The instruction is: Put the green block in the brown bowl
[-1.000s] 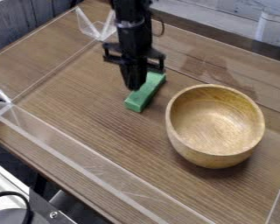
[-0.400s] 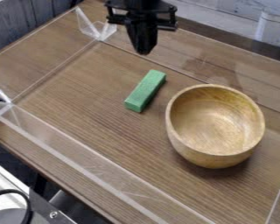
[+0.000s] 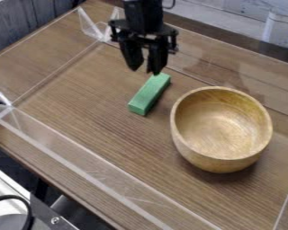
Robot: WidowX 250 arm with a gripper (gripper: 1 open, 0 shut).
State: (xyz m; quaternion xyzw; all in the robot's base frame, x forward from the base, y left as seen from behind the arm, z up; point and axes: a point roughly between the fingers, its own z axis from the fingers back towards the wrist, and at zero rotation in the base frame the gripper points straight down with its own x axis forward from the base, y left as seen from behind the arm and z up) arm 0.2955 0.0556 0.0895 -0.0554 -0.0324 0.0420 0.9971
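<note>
**Block on the desk, bowl empty**

Wooden desk with clear low walls fills the single camera view. On it the green block lies flat, just left of the brown bowl and apart from it; nothing is in the bowl, so the whole task remains. Above the block's far end hangs the tool, pointing down, fingers spread and holding nothing.

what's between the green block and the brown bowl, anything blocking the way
Nothing visible. The green block lies flat on the wooden table, just left of the brown bowl, with only bare tabletop between them. The open end effector hangs right above the block's far end, also unobstructed.
</note>
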